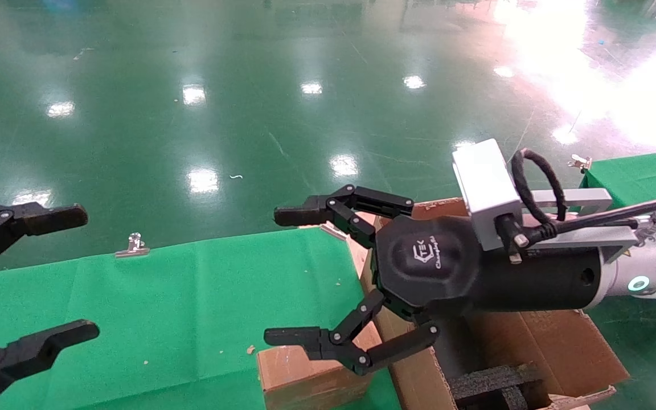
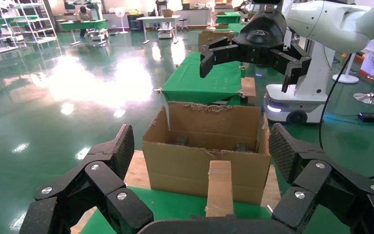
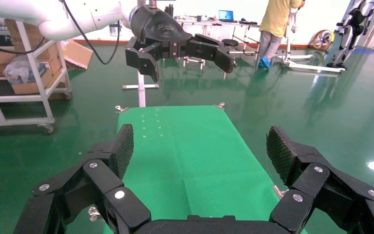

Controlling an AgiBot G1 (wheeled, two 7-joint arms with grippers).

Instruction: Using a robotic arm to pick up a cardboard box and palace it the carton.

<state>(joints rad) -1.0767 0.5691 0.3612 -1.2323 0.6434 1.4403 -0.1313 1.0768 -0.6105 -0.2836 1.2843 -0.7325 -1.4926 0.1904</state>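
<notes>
Head view shows our right gripper spread wide and empty, cardboard box just below its lower fingers, beside the carton. It seems light and stiff; we'd grip opposite flat sides. Our left gripper idles open.

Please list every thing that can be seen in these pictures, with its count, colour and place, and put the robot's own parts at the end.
cardboard box: 1, plain brown, closed, on the green cloth beside the carton, under the right pincer.
carton: 1, brown, large, ragged flaps open, at the table's right end; black foam inserts inside.
table cloth: 1, green, covers the table in front of the robot.
metal clips: at least 2, silver, on the cloth edges.
floor: glossy green, all around.
left pincer: 1, black, open, empty, raised at the table's left end.
right pincer: 1, black, on a white arm, open, empty, above the cardboard box.
</notes>
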